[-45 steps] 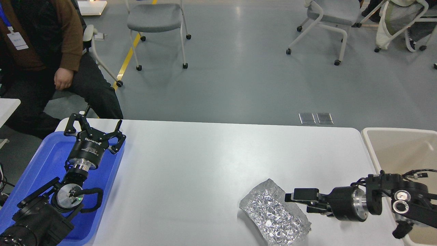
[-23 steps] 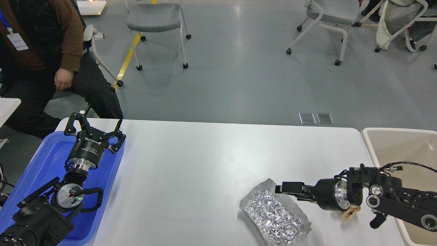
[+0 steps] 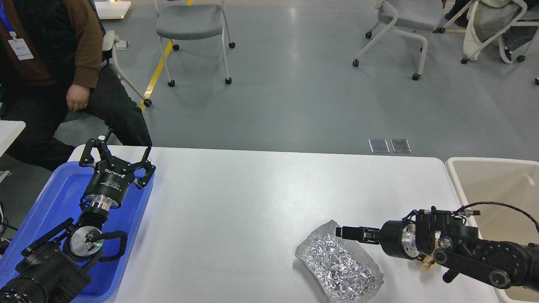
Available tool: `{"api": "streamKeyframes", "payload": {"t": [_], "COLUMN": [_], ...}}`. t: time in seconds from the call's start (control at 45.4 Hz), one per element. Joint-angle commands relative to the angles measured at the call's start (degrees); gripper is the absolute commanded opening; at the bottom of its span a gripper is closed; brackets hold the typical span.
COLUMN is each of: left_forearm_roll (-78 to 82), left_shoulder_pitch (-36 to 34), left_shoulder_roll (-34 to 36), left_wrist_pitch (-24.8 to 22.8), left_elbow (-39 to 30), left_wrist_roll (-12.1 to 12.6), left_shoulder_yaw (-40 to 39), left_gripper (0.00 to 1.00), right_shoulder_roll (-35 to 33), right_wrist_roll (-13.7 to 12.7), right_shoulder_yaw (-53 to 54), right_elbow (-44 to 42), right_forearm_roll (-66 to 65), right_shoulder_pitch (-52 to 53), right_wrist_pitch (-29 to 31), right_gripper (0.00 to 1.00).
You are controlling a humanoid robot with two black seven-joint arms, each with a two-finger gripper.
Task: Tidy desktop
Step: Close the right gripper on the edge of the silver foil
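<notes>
left hand [image 3: 114,158] spread open over blue tray [image 3: 50,198]; right hand [image 3: 343,232] at foil bag [image 3: 337,263], grip unclear.

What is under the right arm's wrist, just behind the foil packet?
A small tan, crumpled-looking scrap pokes out beneath the right arm on the desktop, beside the foil packet. The arm covers most of it, so I cannot identify it.

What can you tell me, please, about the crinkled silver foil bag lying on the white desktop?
The crinkled silver foil bag is a shiny, creased, roughly rectangular packet, puffed like a pillow. It lies flat and askew on the white desktop, near its front right part. The right gripper reaches in sideways over the bag's far corner; whether it touches cannot be told. Nothing else is seen touching it.
</notes>
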Motion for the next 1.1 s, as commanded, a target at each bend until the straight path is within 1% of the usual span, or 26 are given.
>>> {"api": "streamKeyframes", "payload": {"t": [0.0, 0.088, 0.308, 0.485, 0.639, 0.771, 0.859, 0.947, 1.035, 1.079], "left_forearm_roll": [0.01, 0.01, 0.01, 0.01, 0.01, 0.01, 0.01, 0.01, 0.01, 0.01], "left_shoulder_pitch": [0.0, 0.0, 0.0, 0.0, 0.0, 0.0, 0.0, 0.0, 0.0, 0.0], "left_shoulder_roll": [0.0, 0.0, 0.0, 0.0, 0.0, 0.0, 0.0, 0.0, 0.0, 0.0], "left_wrist_pitch": [0.0, 0.0, 0.0, 0.0, 0.0, 0.0, 0.0, 0.0, 0.0, 0.0], "left_elbow": [0.0, 0.0, 0.0, 0.0, 0.0, 0.0, 0.0, 0.0, 0.0, 0.0], "left_wrist_roll": [0.0, 0.0, 0.0, 0.0, 0.0, 0.0, 0.0, 0.0, 0.0, 0.0], "left_shoulder_yaw": [0.0, 0.0, 0.0, 0.0, 0.0, 0.0, 0.0, 0.0, 0.0, 0.0], "left_gripper": [1.0, 1.0, 1.0, 1.0, 1.0, 1.0, 1.0, 1.0, 1.0, 1.0], "right_shoulder_roll": [2.67, 3.72, 4.6, 4.51, 4.51, 4.6, 4.52, 4.51, 4.51, 4.6], "right_wrist_roll": [2.69, 3.74, 5.24, 5.68, 6.73, 7.08, 7.52, 7.78, 8.66, 9.19], "right_shoulder_yaw": [-2.38, -3.34, -3.87, -3.96, -5.54, -5.98, -6.59, -7.47, -8.18, -8.79], "right_elbow": [-4.13, -5.62, -7.82, -8.08, -8.7, -9.93, -10.02, -10.45, -12.38, -13.35], "right_forearm_roll": [-3.83, -4.01, -7.26, -7.44, -7.44, -7.44, -7.44, -7.44, -7.52, -7.53], "right_shoulder_pitch": [-0.61, -0.7, -1.31, -1.49, -1.57, -1.57, -1.49, -1.49, -1.31, -1.31], "right_wrist_pitch": [-3.86, -4.91, -5.62, -5.71, -5.71, -6.06, -6.15, -6.23, -6.41, -6.85], "right_gripper": [1.0, 1.0, 1.0, 1.0, 0.97, 0.89, 0.79, 0.77, 0.64, 0.6]}}
